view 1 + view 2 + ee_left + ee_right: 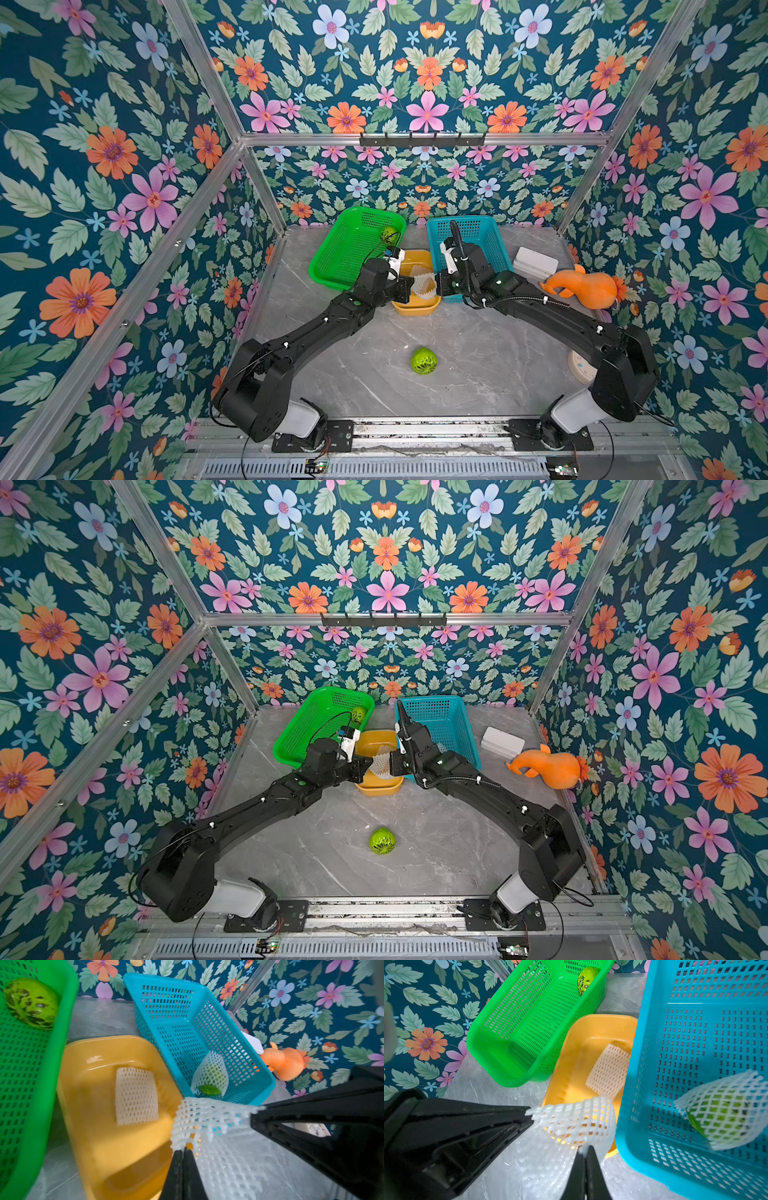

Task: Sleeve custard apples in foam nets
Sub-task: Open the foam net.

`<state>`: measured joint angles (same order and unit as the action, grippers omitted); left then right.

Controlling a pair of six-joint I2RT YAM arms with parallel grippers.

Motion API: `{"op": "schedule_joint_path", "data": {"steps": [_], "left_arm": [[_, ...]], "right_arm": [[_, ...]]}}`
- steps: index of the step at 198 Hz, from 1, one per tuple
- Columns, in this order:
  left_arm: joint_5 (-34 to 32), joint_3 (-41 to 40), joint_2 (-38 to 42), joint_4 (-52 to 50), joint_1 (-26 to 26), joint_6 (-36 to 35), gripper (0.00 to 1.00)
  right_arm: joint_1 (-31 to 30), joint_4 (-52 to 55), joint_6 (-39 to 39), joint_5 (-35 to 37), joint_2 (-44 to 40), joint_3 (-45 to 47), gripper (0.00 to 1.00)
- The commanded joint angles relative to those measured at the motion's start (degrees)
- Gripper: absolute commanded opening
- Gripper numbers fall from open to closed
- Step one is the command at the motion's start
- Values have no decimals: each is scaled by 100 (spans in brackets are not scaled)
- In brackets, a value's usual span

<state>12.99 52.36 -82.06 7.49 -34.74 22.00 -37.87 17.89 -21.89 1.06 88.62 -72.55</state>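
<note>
Both arms meet over the yellow tray (415, 309). It sits between the green basket (345, 249) and the blue basket (490, 245), toward the far side of the desk (478, 365).

Left fingers (175, 1176): pressed fully together, pinching one edge of the held net (199, 1118), a white foam mesh tube.

Right fingers (595, 1176): likewise closed tight, on the opposite edge of the same net.

The held net hangs stretched between the two pairs of fingers, above the near end of the tray. Its mouth is pulled partly open (the yellow of the tray shows through the mesh in the right wrist view).

Flat net (136, 1096): lies collapsed on the tray floor, clear of both arms.

Custard apples, three in view:
- basket apple (389, 234): bare, in a far corner of the green basket, against the wall.
- sleeved apple (208, 1089): inside the blue basket, wrapped in the third net (726, 1109), with green skin showing at the net's open end.
- desk apple (424, 360): bare, on the open desk at front centre, well apart from the baskets and from both sets of fingers.

On the right arm's side of the desk are a white box (534, 262) and, just beside it against the wall, an orange gourd toy (586, 289).
</note>
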Motion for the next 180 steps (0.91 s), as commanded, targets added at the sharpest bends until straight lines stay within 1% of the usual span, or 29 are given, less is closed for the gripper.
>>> {"op": "schedule_joint_path", "data": {"steps": [1, 26, 55, 76, 86, 95, 96, 97, 98, 99, 101, 102, 103, 125, 145, 164, 168, 180], "left_arm": [[-386, -5, 76, -126, 18, -161, 0], [-417, -7, 123, -96, 11, -178, 0], [-678, -89, 257, -116, 11, -209, 0], [-571, -209, 379, 35, 11, -288, 0], [-480, -289, 440, 164, 11, -419, 0], [-431, -384, 508, 279, 13, -592, 0], [-426, -397, 521, 297, 12, -622, 0], [-423, -408, 527, 310, 12, -638, 0], [-426, -418, 535, 321, 11, -663, 0], [-428, -436, 543, 340, 11, -689, 0], [-440, -461, 562, 365, 11, -723, 0], [-443, -471, 570, 375, 16, -745, 0], [-450, -480, 573, 389, 18, -765, 0], [-648, -735, 719, 543, 16, -1199, 0], [-645, -986, 827, 831, -6, -1487, 0], [-770, -1318, 986, 1306, -53, -1656, 0], [-809, -1380, 1034, 1404, -73, -1718, 0], [-1002, -1665, 1207, 1832, -247, -1974, 0]], "right_arm": [[-1, 44, 62, 131, -38, 20, 0], [-1, -25, 4, -27, 12, 9, 0], [-1, -45, -32, -119, 28, -9, 0], [3, -73, -59, -495, -1, -69, 0], [0, -96, -61, -754, -32, -101, 17], [-1, -97, -78, -951, -68, -130, 40], [-1, -95, -78, -973, -70, -133, 45], [-1, -94, -83, -992, -72, -130, 47], [-1, -89, -88, -1006, -77, -133, 47], [3, -86, -88, -1017, -79, -135, 51], [6, -69, -94, -1050, -88, -136, 54], [2, -68, -96, -1061, -89, -140, 54], [5, -58, -96, -1072, -98, -143, 57], [83, 219, -173, -1384, -184, -236, 70], [260, 438, -423, -1710, -269, -262, 73], [516, 436, -789, -2173, -363, -200, 81], [554, 432, -880, -2197, -377, -185, 83], [595, 513, -981, -2154, -370, -198, 86]]}}
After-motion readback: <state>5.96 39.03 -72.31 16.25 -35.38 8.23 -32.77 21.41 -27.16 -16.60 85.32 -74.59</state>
